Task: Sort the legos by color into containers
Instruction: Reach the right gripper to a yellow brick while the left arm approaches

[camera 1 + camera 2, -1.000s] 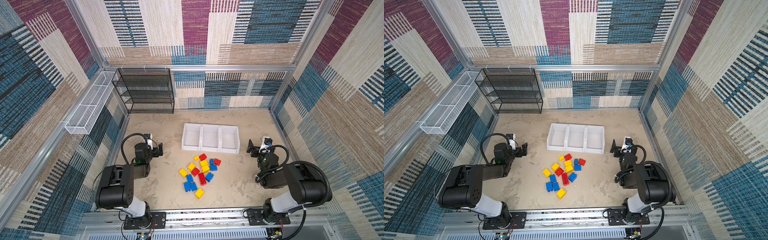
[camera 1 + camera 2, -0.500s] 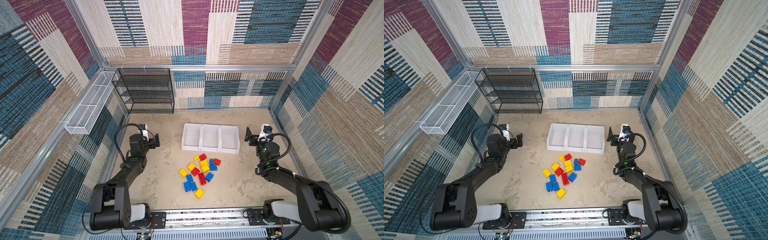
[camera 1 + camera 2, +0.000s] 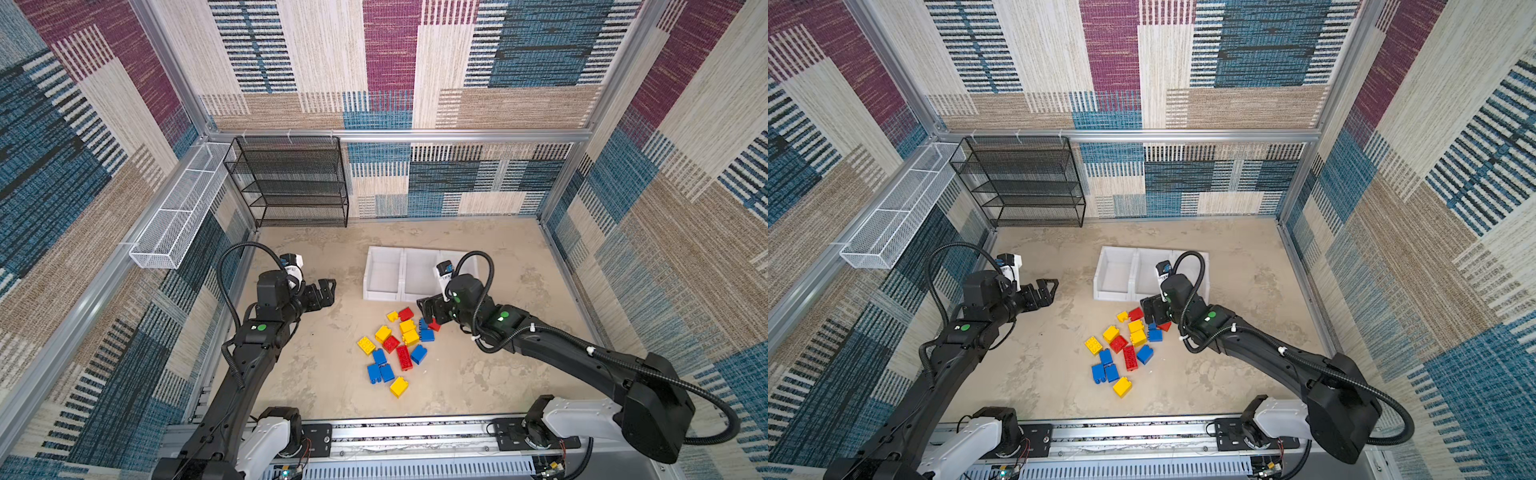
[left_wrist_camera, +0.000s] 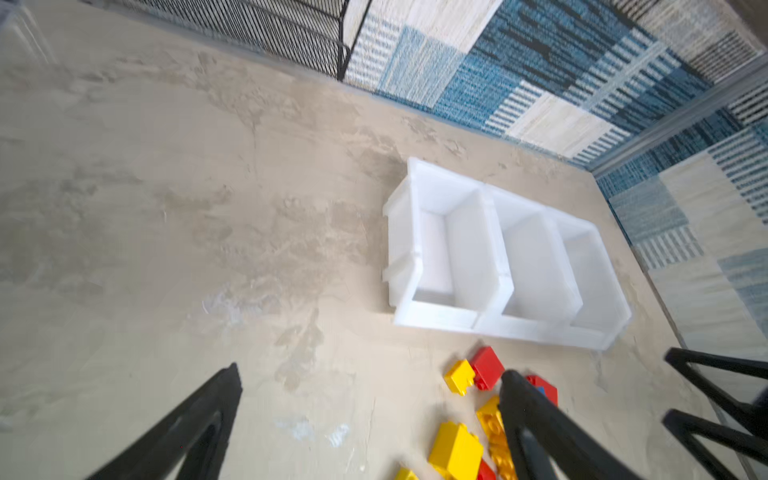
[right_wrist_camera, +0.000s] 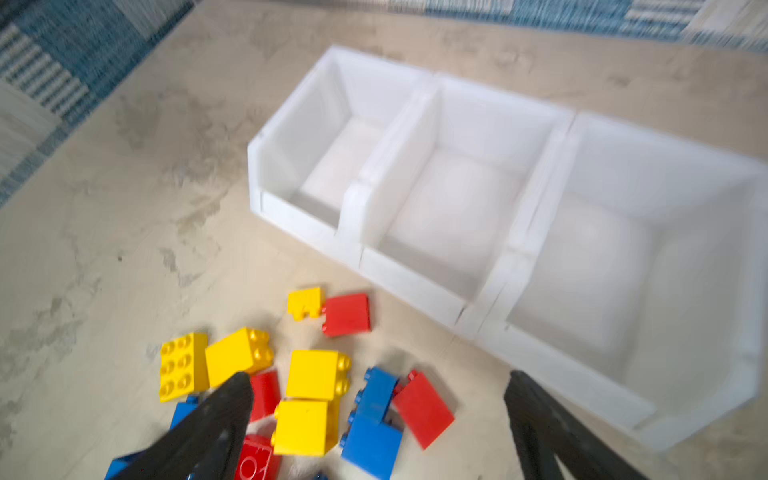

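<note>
Over the legos, two o'clock edge: your right gripper is hovering, fingers wide, empty; left gripper idling likewise. Pick is pending, calling for one squarely pinched brick.

Top pair overhead; wrist cams near, sharing bins.

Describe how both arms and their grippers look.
The left arm and right arm are black jointed links on white base housings, each marked with a round green dot. A black corrugated cable loops to a white wrist camera. The left gripper and right gripper have thin black triangular open-frame fingers.
</note>
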